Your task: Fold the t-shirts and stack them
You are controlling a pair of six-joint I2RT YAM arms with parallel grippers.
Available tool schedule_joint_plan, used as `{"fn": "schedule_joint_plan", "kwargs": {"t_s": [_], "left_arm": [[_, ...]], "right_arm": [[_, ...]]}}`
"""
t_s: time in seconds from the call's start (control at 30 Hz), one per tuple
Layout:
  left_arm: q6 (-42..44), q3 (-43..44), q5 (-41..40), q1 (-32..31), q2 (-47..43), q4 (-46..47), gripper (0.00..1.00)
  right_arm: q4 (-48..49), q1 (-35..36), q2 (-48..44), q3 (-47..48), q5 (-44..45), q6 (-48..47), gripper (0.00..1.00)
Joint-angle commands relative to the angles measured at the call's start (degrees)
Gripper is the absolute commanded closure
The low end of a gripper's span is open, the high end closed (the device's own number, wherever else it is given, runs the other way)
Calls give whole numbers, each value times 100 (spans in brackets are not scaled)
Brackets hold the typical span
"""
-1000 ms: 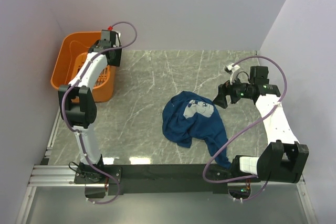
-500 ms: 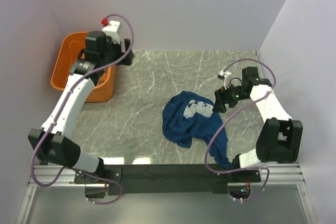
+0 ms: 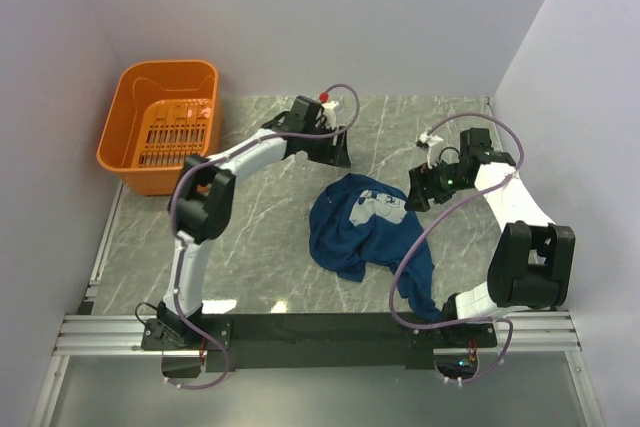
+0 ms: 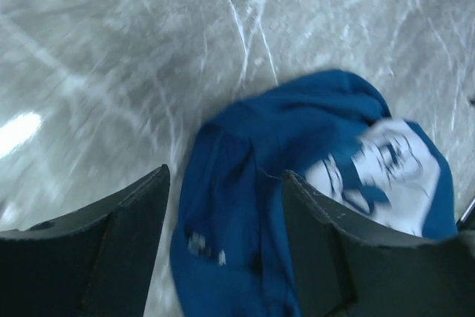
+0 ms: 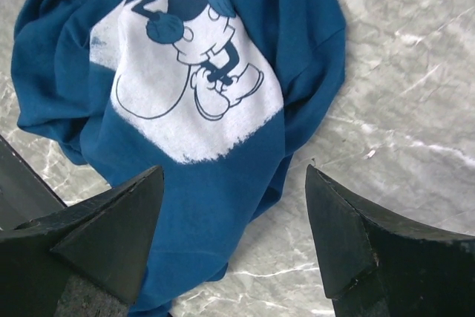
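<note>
- Swinging away from the orange basket [image 3: 160,137], the left arm [image 3: 250,152] now reaches out over the tabletop [image 3: 250,227]. The right arm [image 3: 500,197] sits much as it did half a second ago.
- Left jaws: apart, with nothing between them. The t-shirt [image 3: 360,227] lies below and just ahead of them, its rumpled edge showing through the gap.
- Right jaws: wide apart and empty. The shirt's white cartoon print [image 5: 185,72] sits ahead of them and between the lines of the two fingers, and blue cloth runs back under the opening.
- The shirt is a loose, crumpled heap between the two pairs of jaws, and neither touches it. One strip of it trails away from both, towards the near edge of the tabletop.
- Handling, as a judgement: it is light, limp cotton with no stiffness. It will sag and drape from any pinch, and it should slide easily on the smooth stone.
- Where to take hold, likely: two well-separated points on one edge, such as the shoulders or the hem corners, one for each pair of jaws. Lifting those should let the cloth fall open.
- A pinch in the bunched middle would probably catch several layers at once. Which fold is the hem and which the collar cannot be told from here.
</note>
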Motion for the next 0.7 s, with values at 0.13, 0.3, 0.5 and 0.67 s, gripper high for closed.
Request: {"fn": "schedule_joint_plan", "kwargs": {"t_s": [0.13,0.3,0.5,0.67], "left_arm": [[-340,1174,424,-101,871,-130,35],[-366,1340,538,-128,1205,-130,34],[-393,1455,530,-189,1574,-182,34],[-428,1490,415,-233,1750,-244,40]], "right_arm": [[390,-8,-380,-432,57,188,17],[399,-25,-284,-441,5,180,17],[311,-25,-126,-327,-48,153,17],[320,-25,-99,-344,-66,162,17]]}}
